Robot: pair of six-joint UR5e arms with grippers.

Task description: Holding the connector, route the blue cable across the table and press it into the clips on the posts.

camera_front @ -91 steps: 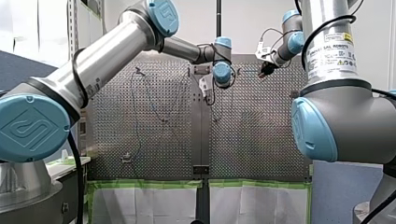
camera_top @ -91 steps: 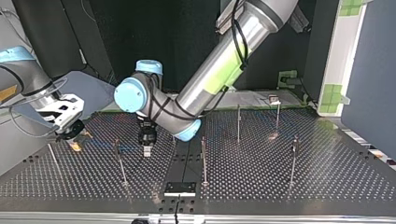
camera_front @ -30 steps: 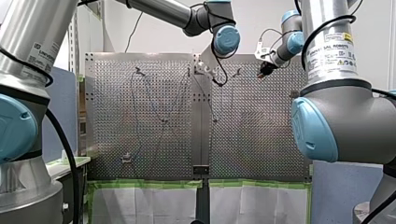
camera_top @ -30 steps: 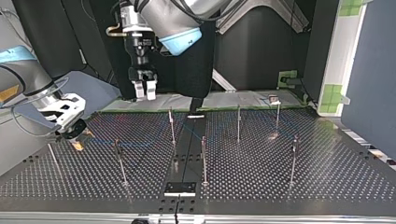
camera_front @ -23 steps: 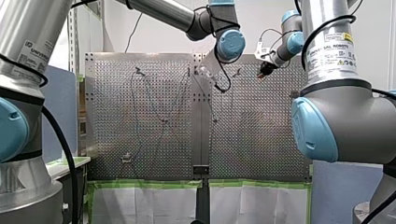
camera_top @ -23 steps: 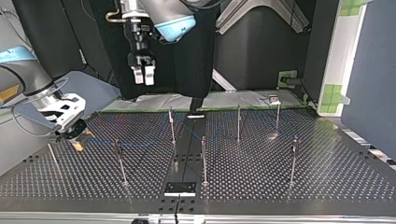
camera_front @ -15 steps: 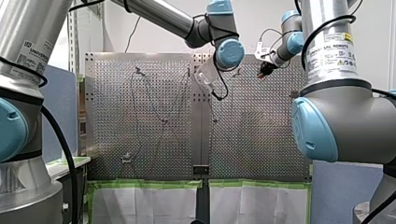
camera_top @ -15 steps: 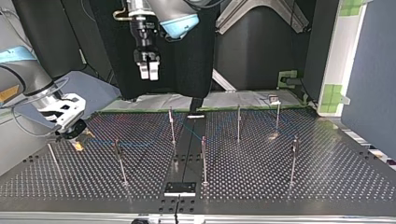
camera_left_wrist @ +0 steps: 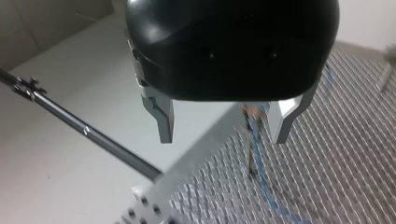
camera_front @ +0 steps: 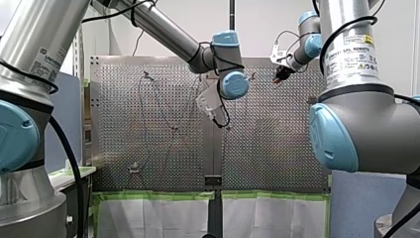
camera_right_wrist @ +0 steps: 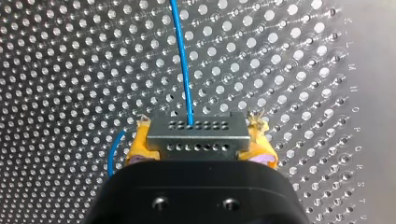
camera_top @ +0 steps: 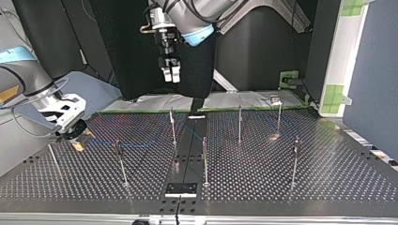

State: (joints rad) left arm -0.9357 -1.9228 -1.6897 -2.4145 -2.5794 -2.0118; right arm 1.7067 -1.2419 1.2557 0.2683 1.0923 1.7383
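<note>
Several posts (camera_top: 204, 161) stand along the blue cable (camera_right_wrist: 183, 60); right jaws clamp the connector (camera_right_wrist: 197, 133), left jaws hang open.

Green tape (camera_front: 158, 195) along front view's bottom; black plate (camera_top: 181, 188), perhaps bracket.

Above the perforated table (camera_front: 148, 158), you'll see two silver tube arms with pale-blue joint caps (camera_front: 332, 136). My right arm (camera_front: 361, 106) wears a white label (camera_front: 349, 54) with yellow warning signs and a black cable (camera_front: 341, 30). My left gripper (camera_left_wrist: 223, 137) has a black housing and grey metal fingers (camera_left_wrist: 164, 122). My right gripper (camera_right_wrist: 198, 140), black, shows two screws (camera_right_wrist: 160, 202) and yellow pads (camera_right_wrist: 137, 145).
</note>
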